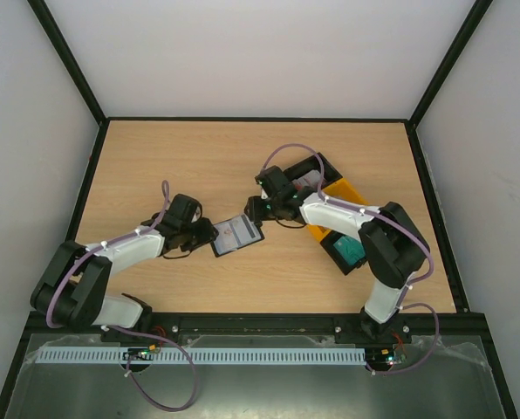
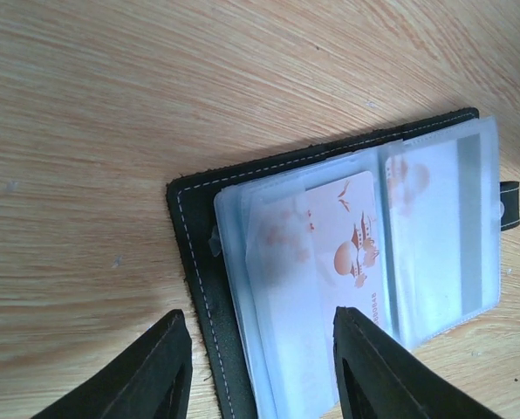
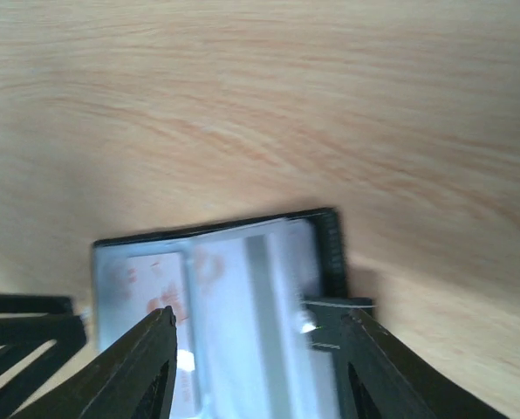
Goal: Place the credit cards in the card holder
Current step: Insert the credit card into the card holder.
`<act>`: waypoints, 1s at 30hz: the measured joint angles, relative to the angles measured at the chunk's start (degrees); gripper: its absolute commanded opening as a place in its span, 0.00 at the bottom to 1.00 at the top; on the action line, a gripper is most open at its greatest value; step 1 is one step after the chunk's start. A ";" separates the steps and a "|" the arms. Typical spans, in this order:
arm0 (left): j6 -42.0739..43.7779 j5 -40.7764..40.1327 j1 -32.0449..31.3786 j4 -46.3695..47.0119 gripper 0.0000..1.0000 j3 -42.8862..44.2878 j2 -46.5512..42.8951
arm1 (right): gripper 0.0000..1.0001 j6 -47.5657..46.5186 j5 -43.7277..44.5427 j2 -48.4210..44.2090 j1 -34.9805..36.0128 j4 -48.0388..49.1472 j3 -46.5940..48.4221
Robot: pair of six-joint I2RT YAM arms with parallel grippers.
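Wooden table (image 2: 155, 87), open black card holder (image 2: 190, 253), pinkish-white cards (image 2: 352, 236) in cloudy sleeves (image 2: 452, 262)

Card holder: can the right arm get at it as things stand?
Probably yes. The card holder lies open on the table, and the right gripper hangs above it with fingers apart, nothing between. The left gripper sits at its opposite edge, which could crowd a grasp.

Wood table (image 1: 155, 166); card holder (image 1: 236, 234) open mid; bins (image 1: 345, 194) rt.
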 measured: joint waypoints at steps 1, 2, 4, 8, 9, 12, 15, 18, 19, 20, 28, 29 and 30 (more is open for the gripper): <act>0.04 0.11 0.04 -0.15 0.47 0.00 -0.02 | 0.52 -0.87 1.07 0.02 -0.35 -0.90 0.44; 0.07 0.20 0.13 -0.31 0.47 0.00 -0.02 | 0.52 -1.90 2.29 0.33 -0.61 -2.05 0.96; 0.15 0.28 0.15 -0.52 0.47 0.00 -0.02 | 0.53 -3.85 3.58 1.31 -0.74 -4.07 1.77; 0.28 0.35 0.15 -0.70 0.46 0.00 0.02 | 0.51 -6.97 4.28 4.68 -0.70 -6.99 2.71; 0.28 0.39 0.15 -0.68 0.45 0.00 0.11 | 0.50 -7.63 4.39 5.44 -0.70 -7.76 2.73; 0.33 0.68 0.15 -0.68 0.43 0.00 0.72 | 0.47 -9.40 4.39 7.13 -0.70 -9.88 2.73; 0.46 0.87 0.15 -0.68 0.40 0.00 1.53 | 0.39 -10.49 4.55 7.72 -0.70 -10.62 2.95; 0.48 0.96 0.15 -0.68 0.39 -0.02 2.14 | 0.34 -10.93 5.16 7.80 -0.66 -10.60 3.39; 0.48 0.96 0.15 -0.68 0.39 -0.02 2.32 | 0.32 -10.88 5.38 7.82 -0.66 -10.60 3.39; 0.48 0.96 0.15 -0.66 0.39 -0.02 2.43 | 0.32 -10.82 5.73 7.82 -0.66 -10.47 3.39; 0.85 0.92 0.28 -0.17 0.36 -0.02 2.86 | 0.31 -9.40 11.63 7.82 -0.66 -8.26 3.37; 0.90 0.90 0.31 -0.09 0.36 -0.02 2.93 | 0.31 -9.14 12.41 7.82 -0.66 -7.91 3.37; 0.90 0.92 0.31 0.02 0.36 -0.02 2.99 | 0.31 -8.87 13.07 7.82 -0.66 -7.61 3.37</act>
